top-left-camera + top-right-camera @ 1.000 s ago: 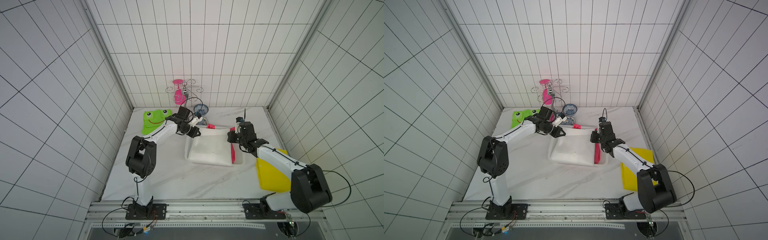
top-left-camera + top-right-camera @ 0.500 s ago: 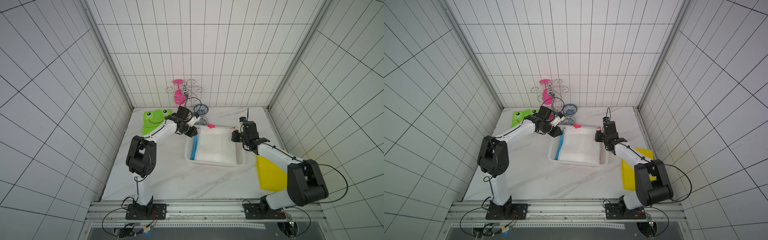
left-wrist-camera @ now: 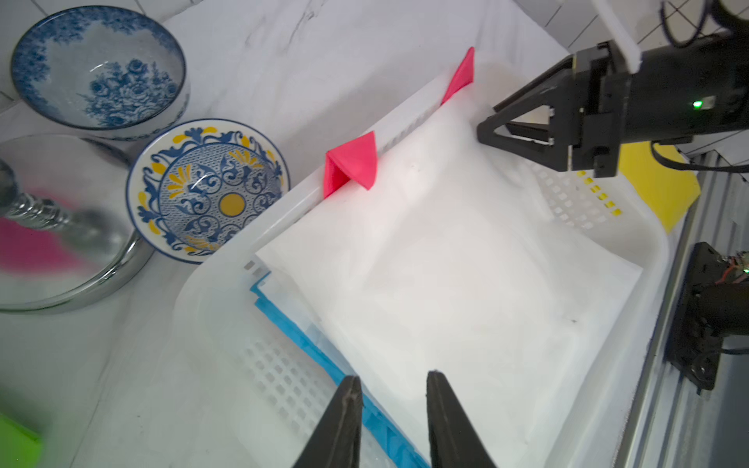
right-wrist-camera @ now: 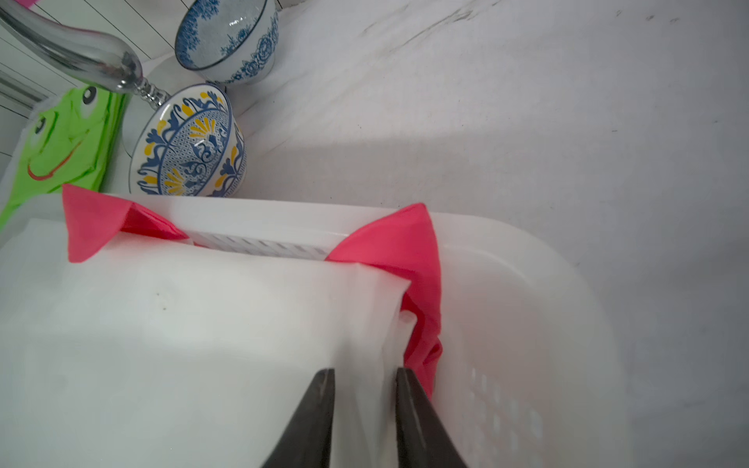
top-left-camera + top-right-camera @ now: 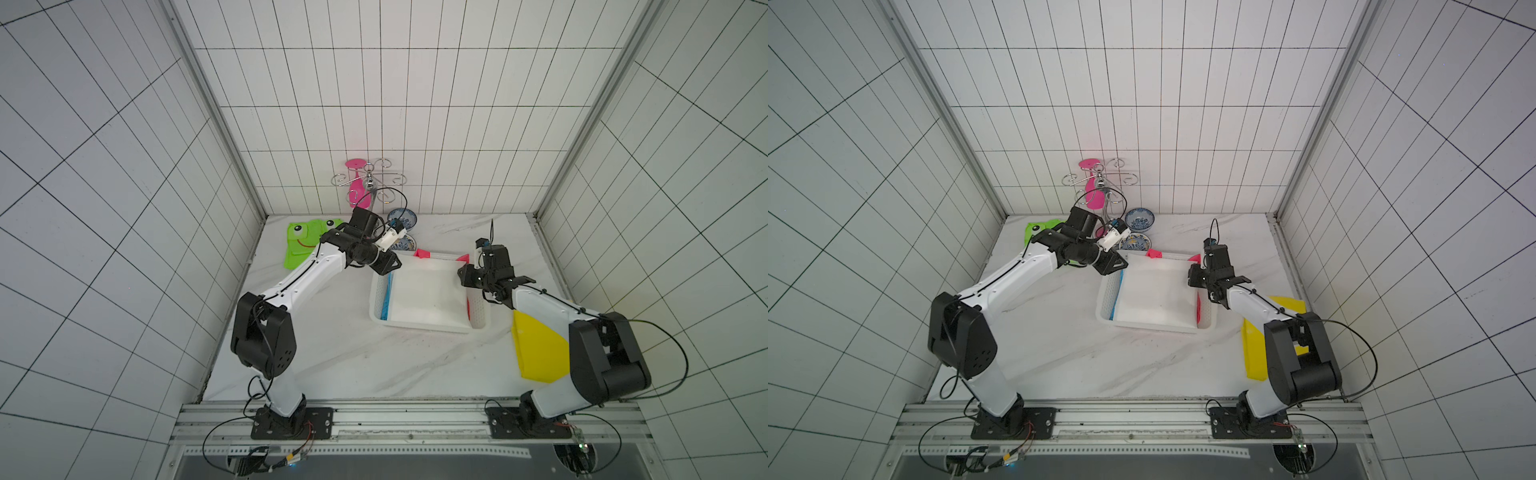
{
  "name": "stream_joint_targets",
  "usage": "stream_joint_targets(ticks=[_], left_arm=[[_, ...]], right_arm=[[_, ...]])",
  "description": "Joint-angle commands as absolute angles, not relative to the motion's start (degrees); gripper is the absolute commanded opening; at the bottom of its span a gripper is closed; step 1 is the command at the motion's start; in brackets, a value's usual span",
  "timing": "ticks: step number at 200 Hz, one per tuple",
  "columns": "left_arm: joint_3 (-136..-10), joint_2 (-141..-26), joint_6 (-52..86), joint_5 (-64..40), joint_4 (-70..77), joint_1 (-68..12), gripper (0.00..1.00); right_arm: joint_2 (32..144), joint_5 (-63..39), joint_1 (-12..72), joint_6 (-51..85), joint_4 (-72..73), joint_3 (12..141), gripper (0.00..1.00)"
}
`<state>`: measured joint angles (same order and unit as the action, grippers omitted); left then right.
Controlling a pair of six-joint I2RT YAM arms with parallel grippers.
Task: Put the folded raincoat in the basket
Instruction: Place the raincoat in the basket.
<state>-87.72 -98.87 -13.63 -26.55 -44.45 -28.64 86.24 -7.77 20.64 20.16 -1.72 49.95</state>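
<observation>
Left wrist view: the left fingers (image 3: 344,417) stand apart with a clear gap and nothing between them. The white folded plastic raincoat (image 3: 466,275) lies just beyond and below their tips, flat inside the white rectangular plastic basket with perforated sides (image 3: 283,377). It rests on a blue folded sheet (image 5: 388,297), and pink fabric (image 4: 405,243) shows past its far edge.

In the right wrist view the right fingers (image 4: 314,421) are also apart. They straddle the raincoat's opposite edge without pinching it — the edge runs loosely through the gap.

The two pairs of fingers face each other across the raincoat, one at each end, and the right arm is clearly nearer. The raincoat is broad face up and close to square, so its long axis is hard to call. If anything, it runs along the line from one pair of fingers to the other, matching the basket's length. Its edges sit roughly square to the basket walls.

The placing looks done. My judgement is that the next move turns on the right fingers, which should draw back off that edge — away from the raincoat, not across it — so the fold is not dragged.
</observation>
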Motion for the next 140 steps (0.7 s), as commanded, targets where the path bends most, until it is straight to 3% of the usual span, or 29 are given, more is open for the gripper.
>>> stream_joint_targets(ticks=[1, 21, 52, 87, 112, 140], left_arm=[[-84.58, -99.29, -16.5, -27.25, -42.62, -31.58, 0.31], [-83.01, -99.65, -18.66, -29.21, -42.09, -32.76, 0.32], [-80.62, -99.77, -24.59, -33.66, -44.28, -34.12, 0.35], [-75.09, -98.16, -31.48, -34.37, -44.19, -35.33, 0.34], [-72.51, -98.22, -33.15, -32.71, -43.11, -35.5, 0.33], [-71.47, -99.97, -32.53, -28.69, -40.73, -35.45, 0.32]], right_arm=[[80.73, -5.02, 20.92, 21.08, -10.02, 53.81, 0.36], [76.66, -8.74, 20.87, 20.76, -18.9, 56.6, 0.4], [72.64, -28.91, 20.92, 18.27, -28.85, 57.12, 0.41], [72.21, -48.53, 23.23, 21.11, -29.12, 52.37, 0.39], [74.95, -51.69, 24.87, 21.67, -27.01, 49.92, 0.39], [81.22, -44.38, 24.55, 22.6, -26.45, 49.38, 0.35]])
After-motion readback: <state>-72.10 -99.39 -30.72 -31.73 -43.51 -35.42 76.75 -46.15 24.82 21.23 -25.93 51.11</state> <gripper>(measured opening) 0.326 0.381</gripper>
